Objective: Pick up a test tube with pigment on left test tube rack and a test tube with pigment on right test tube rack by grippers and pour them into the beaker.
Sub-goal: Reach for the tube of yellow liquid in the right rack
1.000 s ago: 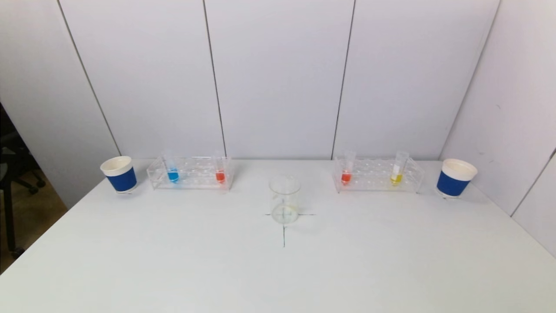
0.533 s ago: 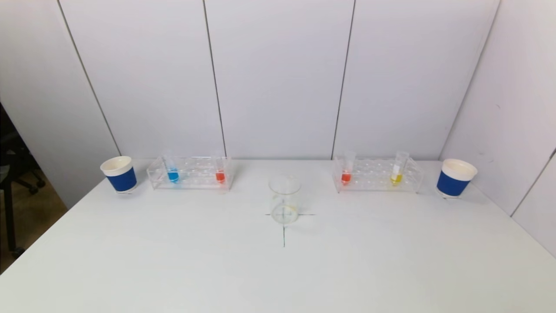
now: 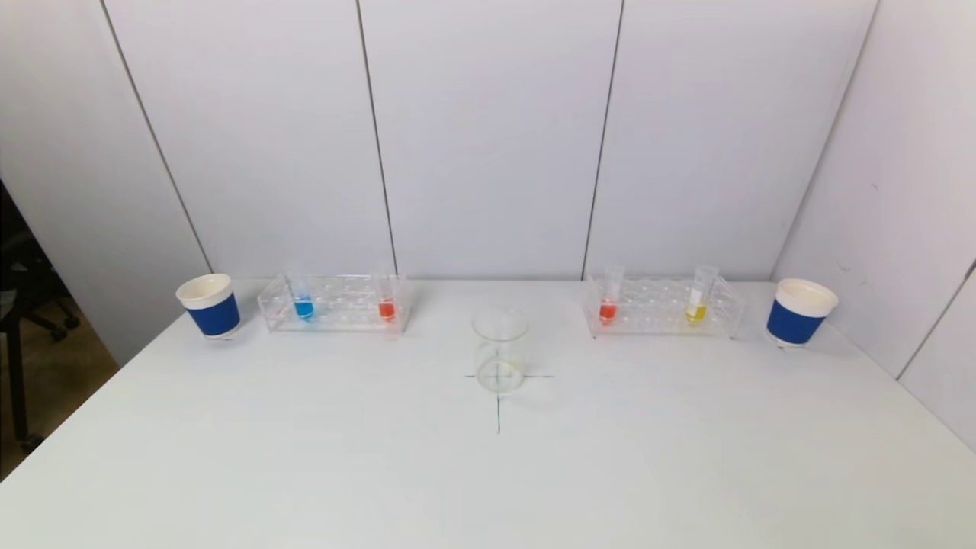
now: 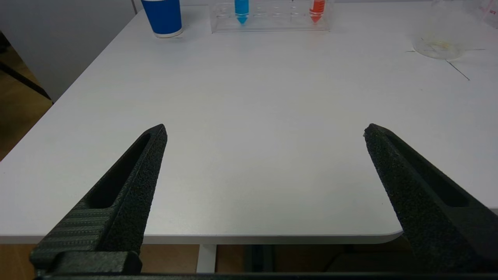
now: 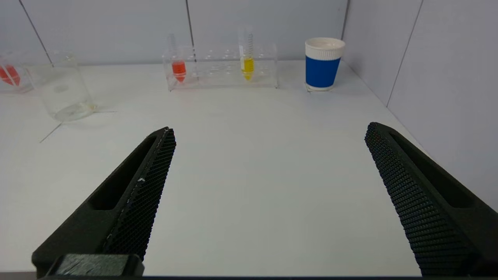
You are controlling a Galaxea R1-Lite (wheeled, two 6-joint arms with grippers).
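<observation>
A clear left rack (image 3: 335,314) at the back left holds a blue-pigment tube (image 3: 303,306) and a red-pigment tube (image 3: 386,308). A clear right rack (image 3: 663,316) at the back right holds a red-pigment tube (image 3: 608,309) and a yellow-pigment tube (image 3: 695,311). An empty glass beaker (image 3: 499,349) stands mid-table on a drawn cross. Neither arm shows in the head view. My left gripper (image 4: 264,130) is open and empty near the table's front edge, far from the left rack (image 4: 270,23). My right gripper (image 5: 268,130) is open and empty over the front right, far from the right rack (image 5: 221,77).
A blue paper cup (image 3: 209,306) stands left of the left rack, another blue paper cup (image 3: 800,312) right of the right rack. White wall panels stand behind the table and along its right side. The table's left edge drops off beside the left cup.
</observation>
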